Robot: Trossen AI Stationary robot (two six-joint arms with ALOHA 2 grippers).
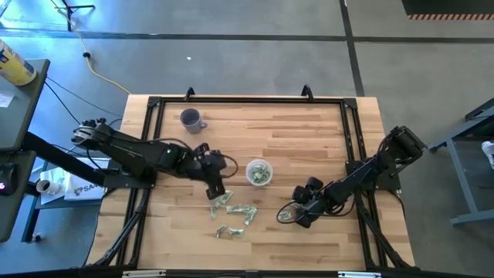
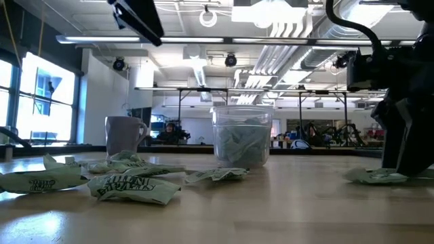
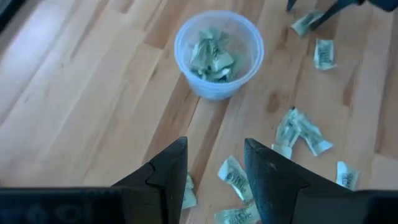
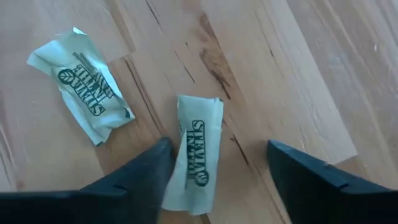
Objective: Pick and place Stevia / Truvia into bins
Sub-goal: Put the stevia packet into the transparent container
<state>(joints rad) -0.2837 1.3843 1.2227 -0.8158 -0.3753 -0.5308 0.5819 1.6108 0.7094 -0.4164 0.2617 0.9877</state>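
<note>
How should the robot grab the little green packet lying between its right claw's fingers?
Best from straight above, pinching the packet across its narrow width at the middle. It lies flat on the table, and its long sides already run roughly along the open fingers of the right gripper, so probably little turning is needed.

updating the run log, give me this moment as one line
left tool open above sachets | right tool open around one sachet | cup part-filled

"STEVIA IN THE RAW" on sachets (image 4: pixel 198 149) (green print).
</note>
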